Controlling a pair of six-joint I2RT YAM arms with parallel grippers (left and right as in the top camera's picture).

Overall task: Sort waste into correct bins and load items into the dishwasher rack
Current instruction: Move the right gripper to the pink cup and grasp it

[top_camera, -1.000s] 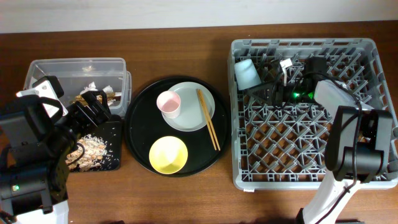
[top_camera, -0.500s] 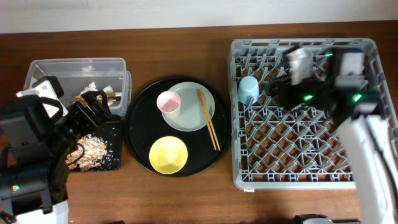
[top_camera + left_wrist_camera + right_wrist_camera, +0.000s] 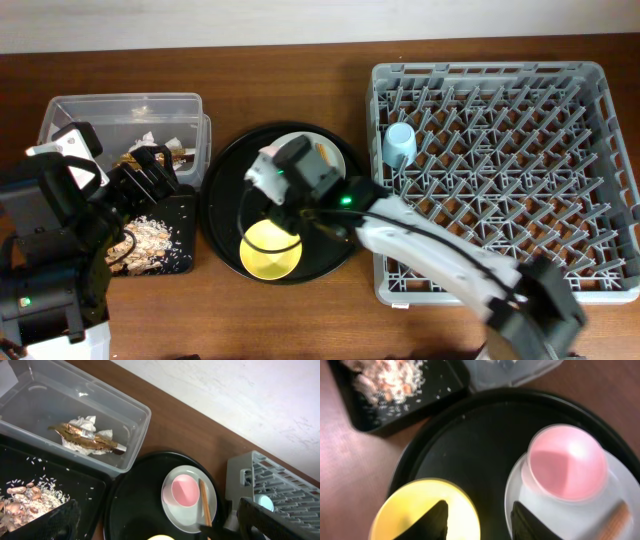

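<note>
at left, a tissue (image 3: 82, 422) and wrapper (image 3: 87, 440) lie in the clear tub (image 3: 120, 110), with food scraps (image 3: 150, 240) in the black tray (image 3: 188, 225) just nearer. the left gripper (image 3: 150, 172) is above them, spread wide and empty. at centre, the right gripper (image 3: 480, 520), fingers parted and holding nothing, hovers over the round tray (image 3: 220, 215) between the yellow bowl (image 3: 270, 250) and the pink cup (image 3: 567, 462) on its plate (image 3: 192, 517). at right, the blue cup (image 3: 400, 145) sits in the rack (image 3: 500, 200), far left corner.
</note>
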